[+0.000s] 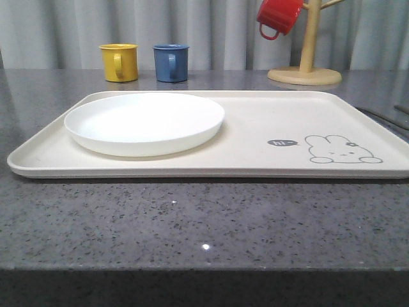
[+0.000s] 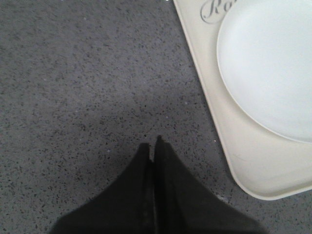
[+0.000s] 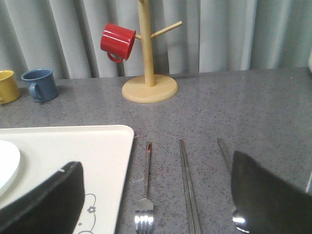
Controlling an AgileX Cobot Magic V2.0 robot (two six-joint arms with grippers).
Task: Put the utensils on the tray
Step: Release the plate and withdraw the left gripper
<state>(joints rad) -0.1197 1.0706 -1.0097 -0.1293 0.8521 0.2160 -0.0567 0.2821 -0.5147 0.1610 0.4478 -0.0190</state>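
The cream tray (image 1: 255, 137) lies across the table with the white plate (image 1: 144, 121) on its left half. In the right wrist view a fork (image 3: 146, 187), a pair of chopsticks (image 3: 187, 185) and a spoon (image 3: 225, 152) lie side by side on the grey table, just off the tray's (image 3: 73, 146) edge. My right gripper (image 3: 155, 165) hangs open above them, empty, with the fork and chopsticks between its fingers and the spoon's bowl partly hidden behind one finger. My left gripper (image 2: 155, 145) is shut on nothing over bare table beside the tray's corner (image 2: 234, 156) and the plate (image 2: 273, 63).
A yellow mug (image 1: 119, 62) and a blue mug (image 1: 170, 62) stand behind the tray. At the back right stands a wooden mug stand (image 1: 305, 73) with a red mug (image 1: 278, 16) hanging on it. Curtains close off the back.
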